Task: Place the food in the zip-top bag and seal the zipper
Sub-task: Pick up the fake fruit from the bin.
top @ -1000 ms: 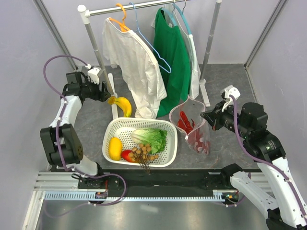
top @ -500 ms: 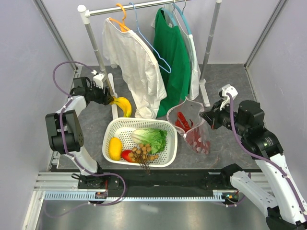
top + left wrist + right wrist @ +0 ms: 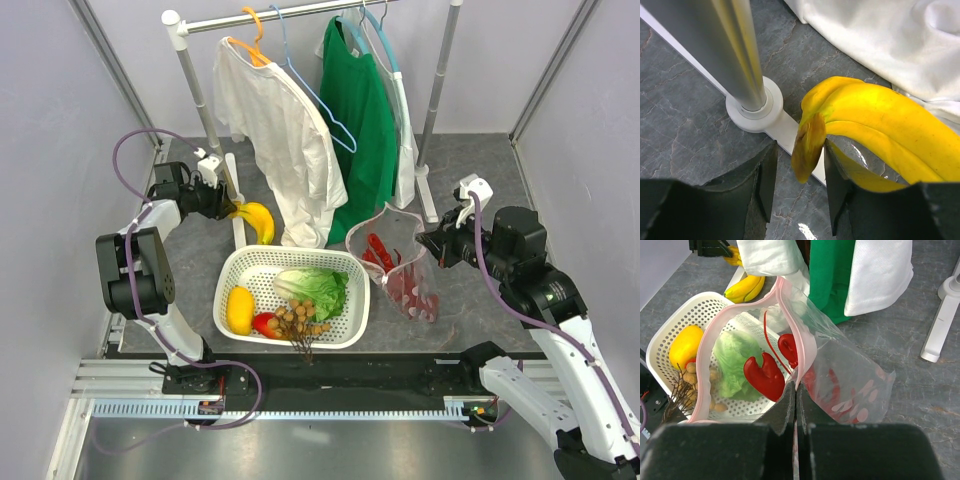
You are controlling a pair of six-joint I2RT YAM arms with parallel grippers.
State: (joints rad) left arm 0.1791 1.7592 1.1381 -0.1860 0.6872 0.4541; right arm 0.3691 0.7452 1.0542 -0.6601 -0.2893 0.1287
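Top external: zip-top bag (image 3: 400, 270) hangs right of white basket (image 3: 300, 251), mouth agape, lobster (image 3: 764, 376) inside — right gripper (image 3: 795, 390) clenched on pink rim. Banana (image 3: 880, 120) lies by rack base (image 3: 752, 107), beside white shirt (image 3: 875, 40). Left gripper (image 3: 800, 155) straddles stem, unclamped. Risk: shallow stem grip — banana twists free, snags shirt.

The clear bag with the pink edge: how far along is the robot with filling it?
Done: only the red lobster is inside the zip-top bag. In hand: the right gripper pinches the bag's mouth edge, holding it open, and the left gripper straddles the stem of the banana, not yet clamped. Left: the lemon, mango, longan bunch and lettuce lie in the white basket, and the zipper is unsealed.
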